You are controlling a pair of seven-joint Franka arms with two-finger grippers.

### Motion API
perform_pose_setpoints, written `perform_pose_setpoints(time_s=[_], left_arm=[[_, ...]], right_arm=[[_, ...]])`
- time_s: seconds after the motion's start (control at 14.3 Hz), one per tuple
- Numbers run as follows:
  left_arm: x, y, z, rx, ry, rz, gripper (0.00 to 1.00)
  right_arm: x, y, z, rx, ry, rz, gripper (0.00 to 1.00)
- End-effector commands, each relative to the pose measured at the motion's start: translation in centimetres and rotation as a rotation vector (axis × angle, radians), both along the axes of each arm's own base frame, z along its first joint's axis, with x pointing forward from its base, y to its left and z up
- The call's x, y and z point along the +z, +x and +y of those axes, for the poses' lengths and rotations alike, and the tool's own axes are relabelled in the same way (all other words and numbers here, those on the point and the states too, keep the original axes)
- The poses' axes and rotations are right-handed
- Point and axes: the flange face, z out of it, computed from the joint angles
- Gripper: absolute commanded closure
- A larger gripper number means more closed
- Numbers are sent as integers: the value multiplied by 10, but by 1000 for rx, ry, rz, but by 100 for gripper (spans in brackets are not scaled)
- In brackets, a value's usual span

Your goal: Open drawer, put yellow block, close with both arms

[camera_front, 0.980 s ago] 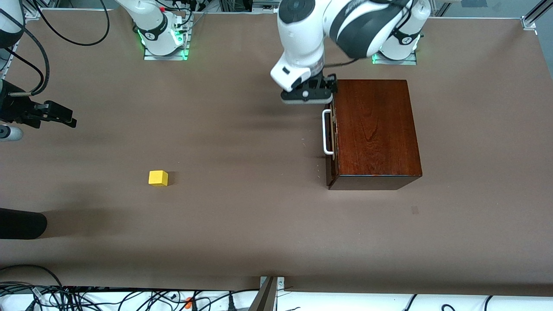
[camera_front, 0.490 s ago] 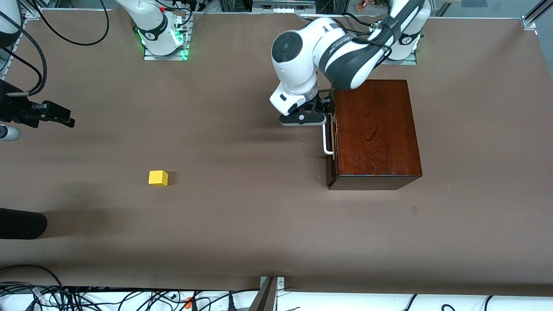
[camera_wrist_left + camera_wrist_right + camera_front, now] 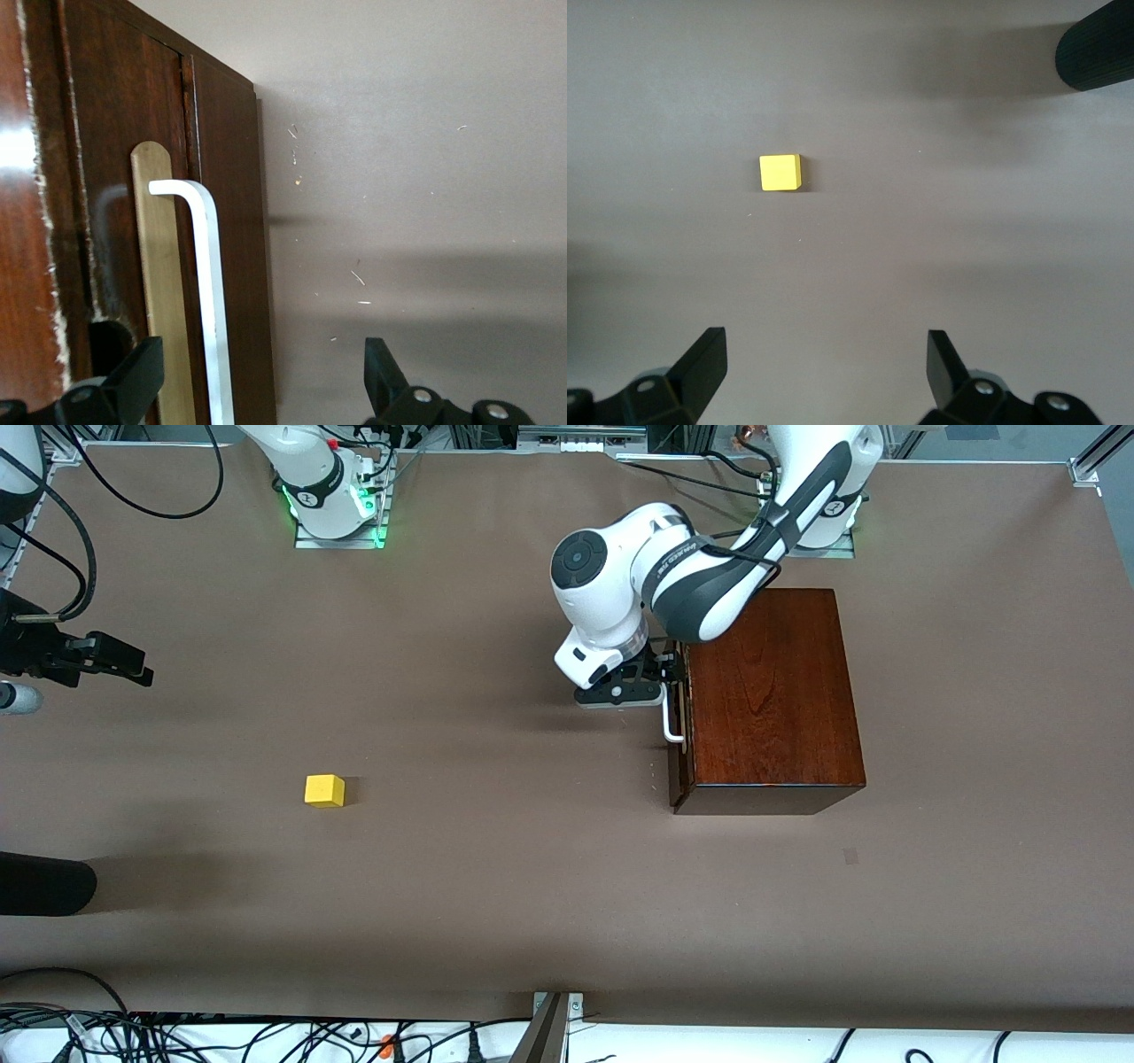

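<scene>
Two pincers are observed, both spread wide and holding nothing. The left pincer [image 3: 663, 684] is positioned low at the front of the drawer [image 3: 679, 726], its fingers [image 3: 133, 382] set one to each side of the white bar handle [image 3: 209, 301]; the handle is seen between them in the left wrist view, with no contact evident. The drawer is noted as shut, its dark front flush with the glossy brown wooden box [image 3: 769, 691], which stands toward the left arm's end of the table [image 3: 496, 886]. The yellow block [image 3: 324, 790] is found lying on the bare table toward the right arm's end, well apart from the box and nearer to the front camera than the handle. The right pincer [image 3: 111, 660] is held raised over the table at the right arm's end, waiting, and the block [image 3: 780, 172] is viewed below it, untouched, well clear of its fingertips [image 3: 704, 359].
</scene>
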Motion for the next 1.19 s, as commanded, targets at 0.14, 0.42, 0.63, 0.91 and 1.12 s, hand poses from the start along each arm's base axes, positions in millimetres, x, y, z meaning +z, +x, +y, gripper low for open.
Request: perform_pose_setpoints(time_s=[0.14, 0.42, 0.63, 0.91, 1.12], left_arm=[[-16, 0, 0, -2, 15, -18, 0], [-34, -6, -1, 35, 43, -40, 0], [-44, -8, -4, 29, 43, -27, 0], [-52, -9, -7, 20, 33, -18, 0], [-55, -9, -12, 13, 22, -12, 0]], right_arm=[[2, -3, -1, 2, 16, 3, 0], [2, -5, -1, 2, 16, 12, 0], [1, -5, -1, 2, 16, 15, 0], [1, -5, -1, 2, 17, 16, 0], [0, -4, -3, -4, 18, 16, 0]])
